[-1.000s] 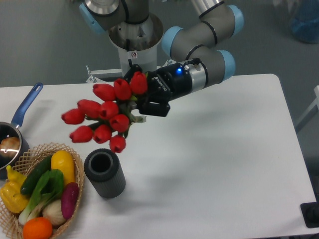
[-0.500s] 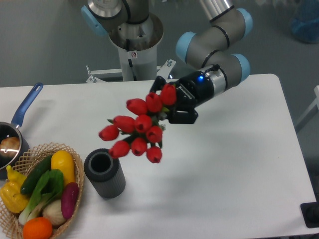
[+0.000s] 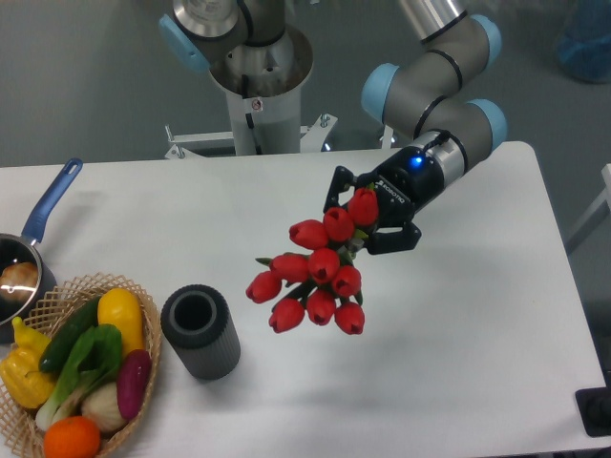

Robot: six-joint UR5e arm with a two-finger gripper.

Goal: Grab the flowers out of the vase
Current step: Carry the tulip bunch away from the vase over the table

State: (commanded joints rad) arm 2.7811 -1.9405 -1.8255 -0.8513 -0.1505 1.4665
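While the gripper (image 3: 368,221) holds the flowers (image 3: 318,273) clamped at the stem end, I log the bunch clear of the table (image 3: 458,334), hanging in the air at about 2 o'clock from the vase (image 3: 200,333) and well apart from it. I count ten red buds, fanned toward 7 o'clock from the fingers; the stems are mostly hidden behind the heads. One vase, dark grey and ribbed, stands upright on the table with its round mouth showing nothing inside. At 9 o'clock from the vase, just beside it, sits one wicker basket (image 3: 149,367). In it I count one yellow pepper, one yellow squash, one cucumber, one leafy green, one purple piece, one pale bulb and one orange piece. At 10 o'clock from the basket, one steel pot (image 3: 23,277) with a blue handle is cut by the frame edge.
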